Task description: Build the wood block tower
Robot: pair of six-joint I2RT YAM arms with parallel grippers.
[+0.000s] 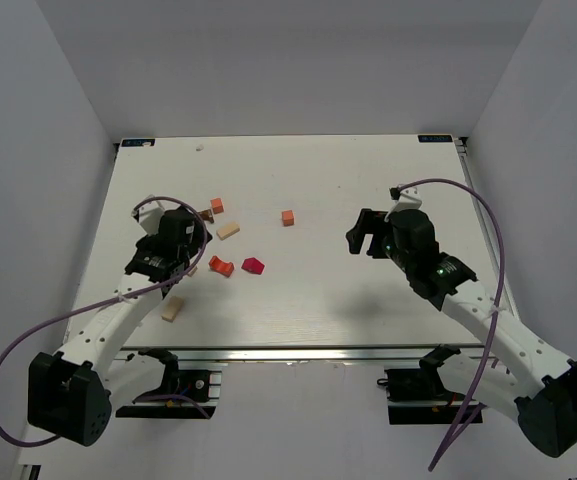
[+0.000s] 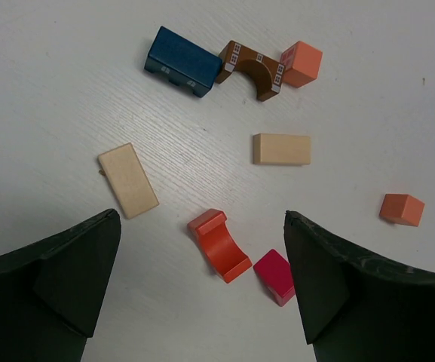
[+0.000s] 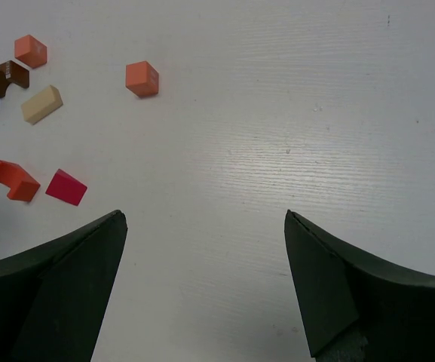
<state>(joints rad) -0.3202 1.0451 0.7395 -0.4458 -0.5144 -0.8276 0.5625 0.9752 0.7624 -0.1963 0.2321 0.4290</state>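
White bench with plain grey walls on three sides carries every piece, and no wood block tower stands on it yet. The blocks lie loose and single on the left half. No box, tray or other container is in view.

The left pincer hangs over the scatter with its jaws wide apart and nothing between them. In its wrist view, an orange arch block and a dark red wedge lie just beside each other nearest the jaws. A pale tan block lies ahead to the left, its long axis running roughly away from the pincer. A second tan block lies ahead to the right with its long axis crosswise, along the line in which the jaws close. Farther ahead, a blue block, a brown arch and an orange cube sit in a touching row. Another orange cube lies apart on the right.

The right pincer, jaws likewise spread and empty, hovers over bare surface, and all blocks lie well off to its left. The left arm is plainly nearer. The tan base pieces probably come first, and the left-hand one looks better aligned for a grip across its narrow width.
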